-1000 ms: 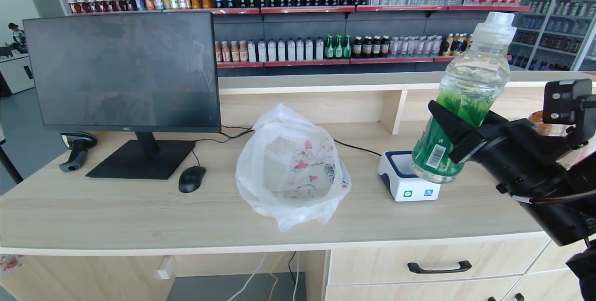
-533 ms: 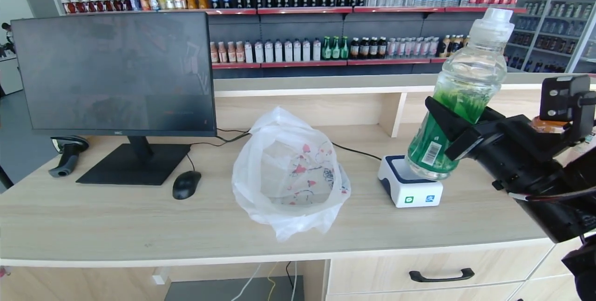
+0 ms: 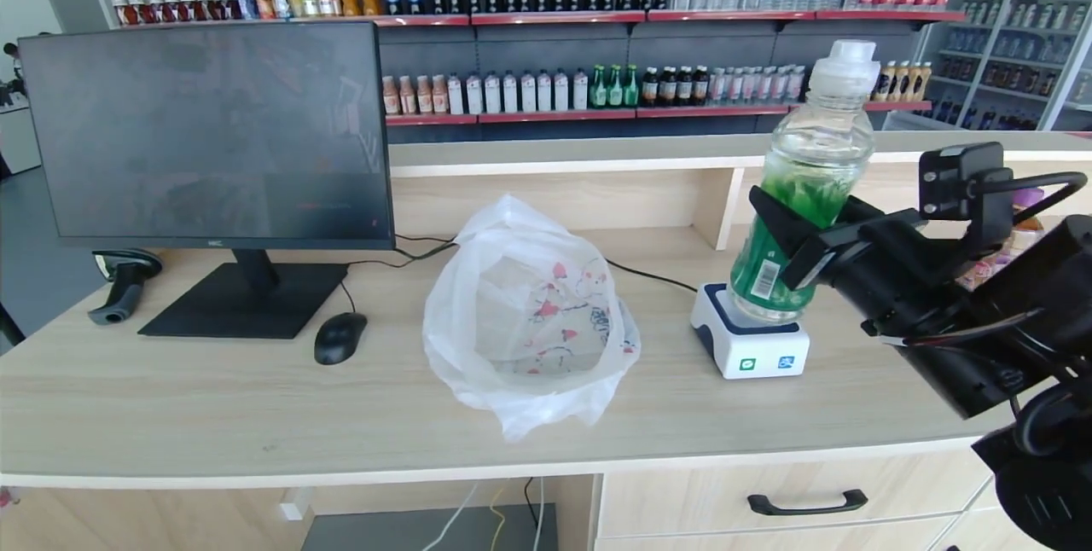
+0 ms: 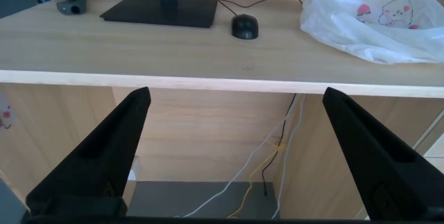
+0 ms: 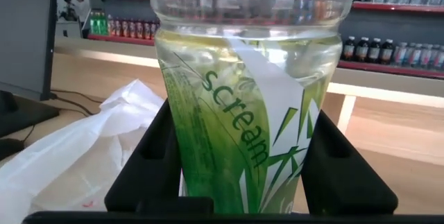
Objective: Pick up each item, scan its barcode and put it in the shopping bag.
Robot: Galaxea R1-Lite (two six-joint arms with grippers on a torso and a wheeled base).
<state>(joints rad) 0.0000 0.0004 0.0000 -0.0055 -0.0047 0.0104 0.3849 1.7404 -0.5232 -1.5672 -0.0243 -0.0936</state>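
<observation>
A clear bottle with a green label (image 3: 798, 201) (image 5: 243, 106) is held nearly upright, its base just over the white barcode scanner (image 3: 751, 348), barcode facing my head camera. My right gripper (image 3: 798, 235) is shut on the bottle's middle. The white plastic shopping bag (image 3: 529, 312) (image 4: 374, 16) (image 5: 76, 154) stands open on the counter, left of the scanner. My left gripper (image 4: 232, 154) hangs open below the counter's front edge, with nothing between its fingers.
A monitor (image 3: 205, 133), a mouse (image 3: 339, 337) and a handheld scanner (image 3: 124, 278) occupy the counter's left part. More goods (image 3: 1015, 227) lie behind my right arm. Shelves of drinks line the back wall. Drawers sit under the counter at right.
My right gripper has carried the bottle left, from tilted over the scanner's right part to more upright over its top. The head view also shifted a little.
</observation>
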